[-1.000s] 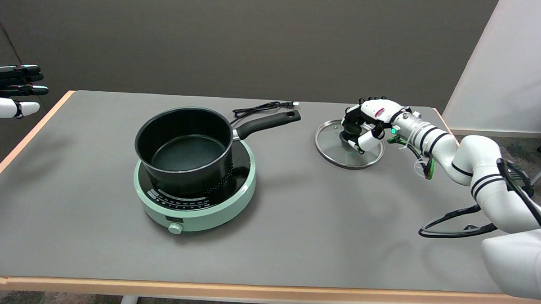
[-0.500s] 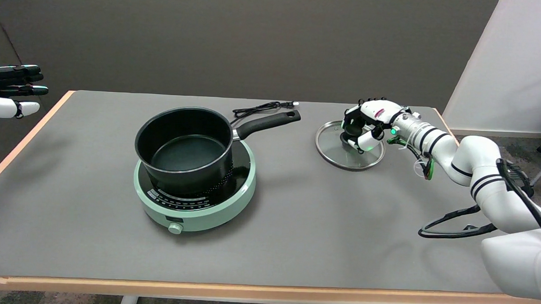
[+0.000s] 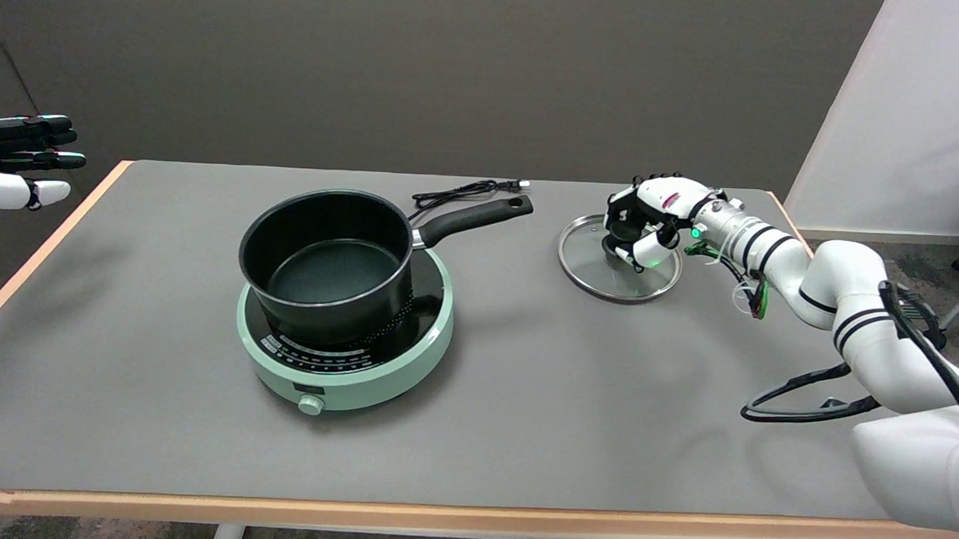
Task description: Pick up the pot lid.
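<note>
A round glass pot lid (image 3: 599,267) with a metal rim and a black knob is at the table's back right. My right hand (image 3: 643,221) is over its middle, fingers curled around the knob and gripping it. The lid still lies flat on the table. A black saucepan (image 3: 326,262) with a long handle stands uncovered to the left.
The saucepan sits on a mint-green induction hob (image 3: 347,347) at centre left. A black power cord (image 3: 460,191) lies behind the pan handle. A cable loop (image 3: 804,399) hangs by my right arm. The idle left hand (image 3: 21,158) hovers at upper left.
The right hand with the lid's knob has barely moved; the lid has barely shifted with it.
</note>
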Action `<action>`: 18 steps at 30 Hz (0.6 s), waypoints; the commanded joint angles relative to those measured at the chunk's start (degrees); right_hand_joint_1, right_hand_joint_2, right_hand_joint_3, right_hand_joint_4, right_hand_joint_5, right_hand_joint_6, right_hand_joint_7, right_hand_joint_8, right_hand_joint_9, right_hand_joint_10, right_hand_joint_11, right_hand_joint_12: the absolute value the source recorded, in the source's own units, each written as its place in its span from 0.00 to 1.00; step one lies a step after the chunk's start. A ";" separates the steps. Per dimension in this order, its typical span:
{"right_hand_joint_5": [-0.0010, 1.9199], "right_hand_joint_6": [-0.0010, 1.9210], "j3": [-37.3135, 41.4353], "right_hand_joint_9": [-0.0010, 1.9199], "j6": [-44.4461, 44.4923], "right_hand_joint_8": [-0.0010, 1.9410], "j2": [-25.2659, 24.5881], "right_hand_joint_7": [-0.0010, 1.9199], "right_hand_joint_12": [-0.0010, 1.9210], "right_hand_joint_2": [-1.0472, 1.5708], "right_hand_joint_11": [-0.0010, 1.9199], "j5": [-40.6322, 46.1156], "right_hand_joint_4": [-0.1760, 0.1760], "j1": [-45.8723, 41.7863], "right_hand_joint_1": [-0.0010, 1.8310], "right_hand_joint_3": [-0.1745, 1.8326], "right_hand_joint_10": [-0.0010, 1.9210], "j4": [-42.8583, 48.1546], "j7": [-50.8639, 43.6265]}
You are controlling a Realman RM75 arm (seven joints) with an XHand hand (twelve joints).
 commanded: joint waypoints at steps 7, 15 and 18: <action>0.40 0.67 -0.15 0.46 -0.69 0.55 -0.28 0.53 0.71 0.81 0.36 0.44 0.33 -0.41 0.66 0.19 0.45 1.09 0.01; 0.41 0.47 -0.23 0.45 -1.09 0.69 -0.44 0.47 0.73 0.72 0.37 0.44 1.00 -0.49 0.74 0.42 0.60 1.17 -0.06; 0.41 0.47 -0.23 0.45 -1.41 0.70 -0.52 0.47 0.74 0.72 0.37 0.44 1.00 -0.49 0.74 0.43 0.62 1.17 -0.23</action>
